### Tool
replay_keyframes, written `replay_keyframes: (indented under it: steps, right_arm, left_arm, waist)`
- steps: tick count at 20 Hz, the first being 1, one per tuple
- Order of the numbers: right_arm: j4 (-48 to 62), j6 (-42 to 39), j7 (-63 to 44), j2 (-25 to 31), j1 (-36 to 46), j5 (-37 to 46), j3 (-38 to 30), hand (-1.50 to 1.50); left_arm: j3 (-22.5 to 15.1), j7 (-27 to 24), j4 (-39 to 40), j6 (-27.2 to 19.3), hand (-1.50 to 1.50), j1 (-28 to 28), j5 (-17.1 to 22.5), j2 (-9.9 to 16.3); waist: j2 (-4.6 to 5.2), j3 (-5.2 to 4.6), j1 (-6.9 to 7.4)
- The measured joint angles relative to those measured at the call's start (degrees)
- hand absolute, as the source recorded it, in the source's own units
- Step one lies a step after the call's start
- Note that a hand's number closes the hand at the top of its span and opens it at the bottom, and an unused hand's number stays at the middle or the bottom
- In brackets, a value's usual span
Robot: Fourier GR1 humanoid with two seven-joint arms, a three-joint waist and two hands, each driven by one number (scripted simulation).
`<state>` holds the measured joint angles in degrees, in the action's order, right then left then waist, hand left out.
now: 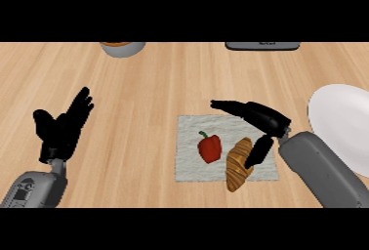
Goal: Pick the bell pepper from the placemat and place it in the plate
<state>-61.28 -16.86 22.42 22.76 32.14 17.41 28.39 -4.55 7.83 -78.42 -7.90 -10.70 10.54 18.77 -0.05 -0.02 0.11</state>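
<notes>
A red bell pepper (210, 148) with a green stem lies on the white placemat (193, 166) at the middle of the wooden counter. A white plate (346, 124) sits at the right edge, partly cut off. My right hand (259, 117) hovers over the placemat's upper right part, open, its fingers stretched left and its thumb pointing down beside the croissant. It is right of and above the pepper, not touching it. My left hand (63, 128) rests open at the left, fingers up.
A croissant (238, 163) lies on the placemat just right of the pepper, overhanging its front edge. A grey bowl (122, 48) with something orange stands at the back left. A dark flat appliance (263, 46) shows at the back edge.
</notes>
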Motion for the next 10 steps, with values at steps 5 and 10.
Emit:
replay_keyframes:
  steps: [5,10]
  right_arm:
    - [-2.4,-1.1,-5.4,-0.2,1.0,5.7,1.2,-1.50]
    - [-0.6,-2.3,-8.1,-2.7,2.0,11.6,2.1,-1.50]
  left_arm:
    - [0.5,-1.3,1.2,0.4,0.00,0.0,-1.2,-0.9]
    - [0.7,-1.1,0.4,0.6,0.00,0.8,-2.3,-1.9]
  waist:
    - [-0.01,-0.01,-0.07]
    - [-0.05,-0.08,0.11]
